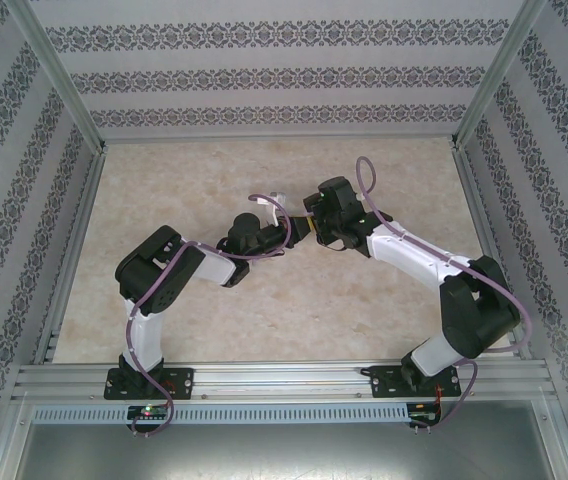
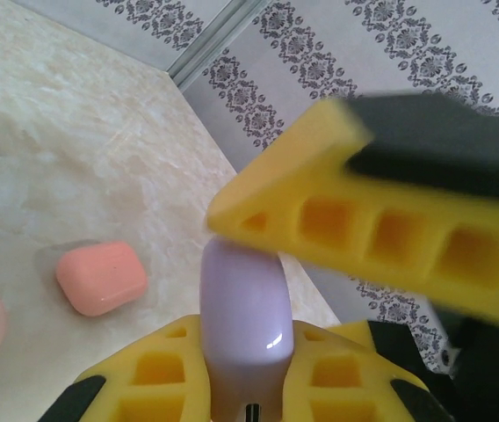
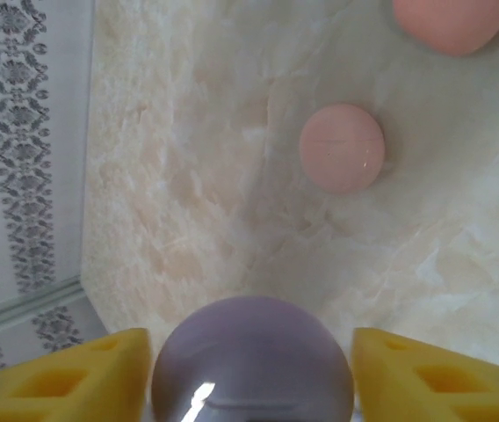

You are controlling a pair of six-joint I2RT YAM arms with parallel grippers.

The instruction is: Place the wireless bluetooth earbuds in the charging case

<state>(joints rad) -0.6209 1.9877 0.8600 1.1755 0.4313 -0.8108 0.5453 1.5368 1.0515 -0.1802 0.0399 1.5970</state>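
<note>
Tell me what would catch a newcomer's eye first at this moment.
The glossy purple charging case stands out, clamped in the left hand with the yellow fingers of the right hand on either side of it, above the middle of the marbled table. Next come two closed cases lying apart on the table: a salmon-pink rounded-square case and a pale pink round case.

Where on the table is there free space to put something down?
Free: the table strip between the arms and the back wall, and the patch between both arm bases. Crowded: mid-table, where left gripper and right gripper meet at the purple case, pink round case and salmon case nearby.
</note>
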